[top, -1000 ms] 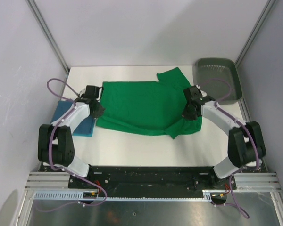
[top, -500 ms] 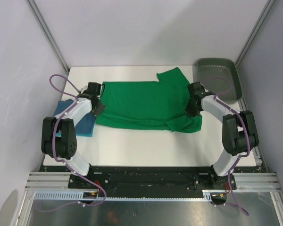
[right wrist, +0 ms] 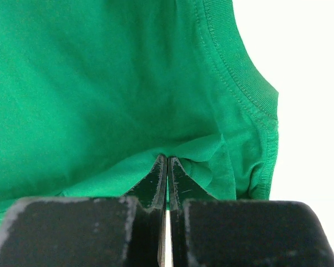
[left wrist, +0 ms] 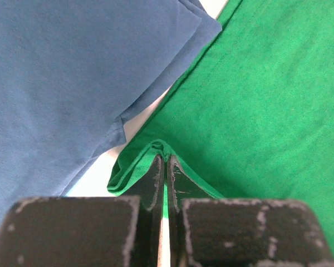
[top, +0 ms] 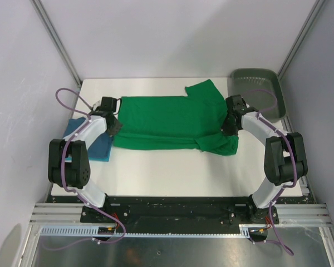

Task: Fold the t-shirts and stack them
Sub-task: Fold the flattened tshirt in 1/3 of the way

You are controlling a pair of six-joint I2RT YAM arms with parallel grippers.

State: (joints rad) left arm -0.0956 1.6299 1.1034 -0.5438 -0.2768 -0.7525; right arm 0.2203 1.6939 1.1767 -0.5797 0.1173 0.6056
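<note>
Green t-shirt (top: 167, 122) lies spread flat across the middle of your white table (top: 172, 172). Your left gripper (left wrist: 165, 160) pinches its left edge tight. Your right gripper (right wrist: 167, 160) pinches a fold at its right side tight. The folded blue t-shirt (left wrist: 61, 72) lies just beside your left gripper. A grey tray (top: 256, 92) sits in the far right corner.

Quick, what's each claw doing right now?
Left claw: shut, pinching the green t-shirt.
Right claw: shut, pinching the green t-shirt too.
</note>
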